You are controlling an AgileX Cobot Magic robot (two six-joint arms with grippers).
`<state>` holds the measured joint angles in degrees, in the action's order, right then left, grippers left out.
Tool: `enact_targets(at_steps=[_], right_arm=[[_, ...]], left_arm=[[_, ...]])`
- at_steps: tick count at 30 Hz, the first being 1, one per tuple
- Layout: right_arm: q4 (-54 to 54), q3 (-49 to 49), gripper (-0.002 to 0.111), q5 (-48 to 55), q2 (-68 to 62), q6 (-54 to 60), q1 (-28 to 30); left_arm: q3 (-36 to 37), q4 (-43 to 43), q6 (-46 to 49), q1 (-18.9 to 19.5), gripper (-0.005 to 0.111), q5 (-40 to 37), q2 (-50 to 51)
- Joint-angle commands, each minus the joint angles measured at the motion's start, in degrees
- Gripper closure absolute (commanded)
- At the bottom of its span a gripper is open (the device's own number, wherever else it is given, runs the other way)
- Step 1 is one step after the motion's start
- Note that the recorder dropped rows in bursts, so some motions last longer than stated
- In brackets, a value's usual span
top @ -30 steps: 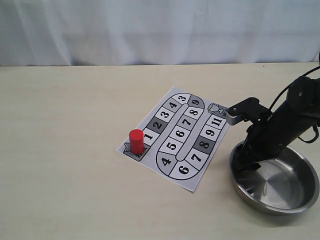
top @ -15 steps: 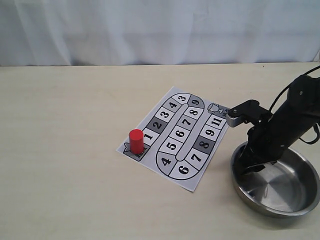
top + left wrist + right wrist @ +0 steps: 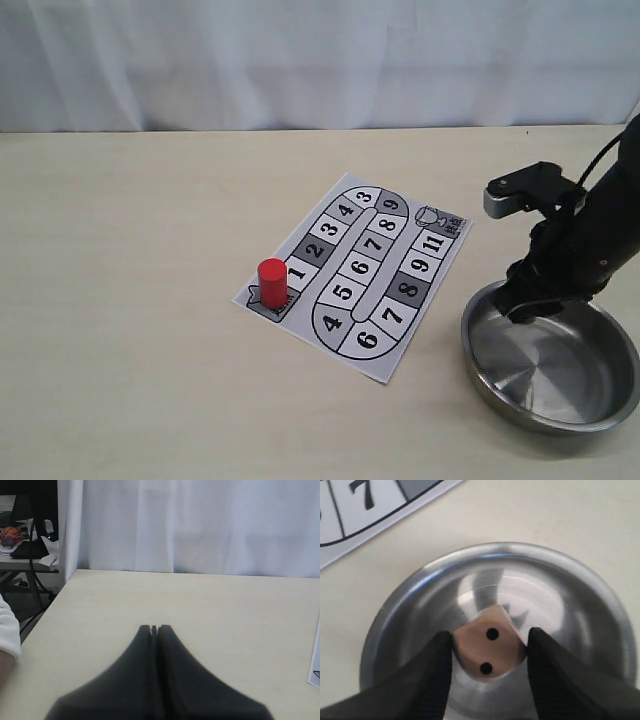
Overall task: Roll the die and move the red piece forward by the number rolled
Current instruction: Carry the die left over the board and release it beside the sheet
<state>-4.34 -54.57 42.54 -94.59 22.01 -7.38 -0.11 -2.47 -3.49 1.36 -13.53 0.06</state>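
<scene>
A pale beige die [image 3: 488, 649] with its two-pip face toward the camera is pinched between the black fingers of my right gripper [image 3: 489, 636], just above the steel bowl [image 3: 395, 605]. Seen from the exterior view, that gripper [image 3: 520, 306] hangs over the back of the bowl, and the die is hidden behind the fingers. The red piece [image 3: 272, 282] stands upright on the start square of the printed board [image 3: 362, 268], left of square 1. My left gripper [image 3: 154, 628] is shut with nothing in it, over bare table, and is out of the exterior view.
The paper board carries a numbered track up to 11, and its corner [image 3: 350, 510] lies close to the bowl. A white curtain [image 3: 320, 60] closes off the back of the table. The table's left edge [image 3: 55, 595] shows in the left wrist view.
My right arm has risen and drawn back to the right, lifting its fingers out of the bowl's bottom to just above the rim. The red piece has not moved.
</scene>
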Motion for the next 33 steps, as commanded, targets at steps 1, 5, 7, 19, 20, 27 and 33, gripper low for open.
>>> enact_targets(at_steps=[1,5,7,19,20,27,33], right_arm=[[11.86,-2.98,0.104,0.18,1.8,-16.96,-0.08],[22.21,-4.34,0.104,-2.04,1.53,-29.2,0.05],[26.39,-4.43,0.104,-4.36,0.73,-32.6,0.17],[27.98,-11.53,0.104,-9.55,-9.07,-39.44,7.68],[27.98,-12.11,0.104,-9.55,-9.65,-39.44,8.1],[23.46,-14.41,0.104,-15.09,-14.06,-37.89,8.58],[-24.6,-15.41,0.065,-15.17,-15.83,6.06,8.06]], left_arm=[[0.11,-0.03,-0.21,-0.01,0.107,0.5,-0.06],[0.11,-0.03,-0.21,-0.01,0.107,0.5,-0.06],[0.11,-0.03,-0.21,-0.01,0.107,0.5,-0.06],[0.11,0.07,-0.21,-0.01,0.107,0.07,-0.06],[0.11,0.05,-0.21,-0.01,0.107,0.22,-0.06],[0.11,0.05,-0.21,-0.01,0.107,0.22,-0.06],[0.11,0.05,-0.21,-0.01,0.107,0.22,-0.06]])
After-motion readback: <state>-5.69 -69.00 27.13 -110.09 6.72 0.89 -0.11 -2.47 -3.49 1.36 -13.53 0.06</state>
